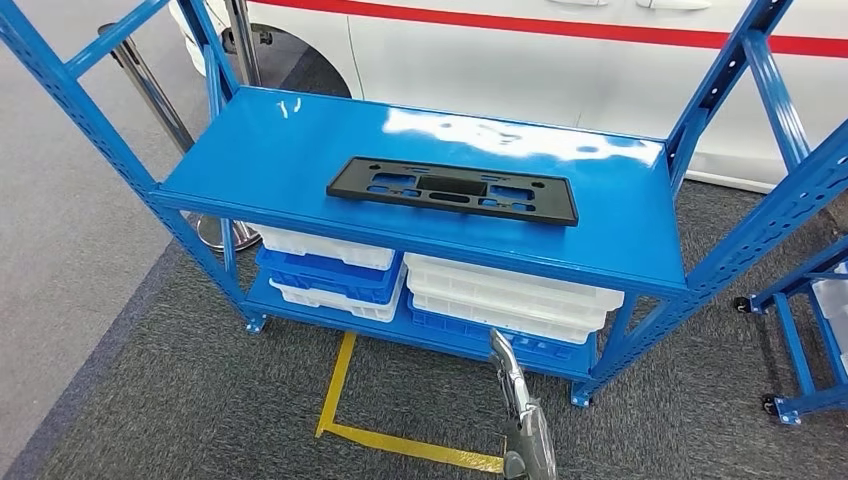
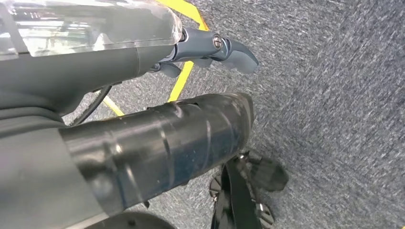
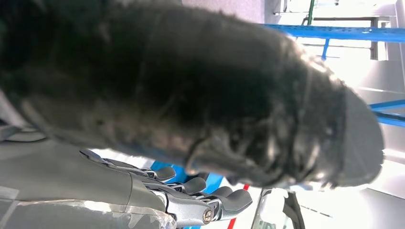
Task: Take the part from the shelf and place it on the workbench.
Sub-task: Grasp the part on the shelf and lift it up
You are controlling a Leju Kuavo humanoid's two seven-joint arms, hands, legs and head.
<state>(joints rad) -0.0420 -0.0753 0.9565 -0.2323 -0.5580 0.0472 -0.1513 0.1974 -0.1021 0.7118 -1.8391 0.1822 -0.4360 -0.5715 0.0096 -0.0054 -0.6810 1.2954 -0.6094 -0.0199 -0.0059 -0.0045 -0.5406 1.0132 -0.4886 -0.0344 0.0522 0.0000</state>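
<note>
So the black part (image 1: 452, 189) is lying flat on the top board of the blue shelf (image 1: 260, 140), roughly centered, no readable writing on it. Right hand (image 1: 512, 385) is low in front of the shelf, fingers (image 3: 224, 200) loosely spread, holding nothing. Left hand (image 2: 210, 47) hangs over the carpet (image 2: 334, 95), empty, fingers apart.

No readable text, labels, brands or nos. anywhere right now. Black part (image 1: 452, 189) on the blue shelf (image 1: 300, 130): cut-outs, no lettering legible. White trays (image 1: 510, 295) below: blank as far as can be seen. White vehicle (image 1: 500, 50) behind carries a red stripe, no words. Yellow tape (image 1: 400, 443) on the carpet is a plain floor marking, no characters. Wrist views: nothing legible either.
</note>
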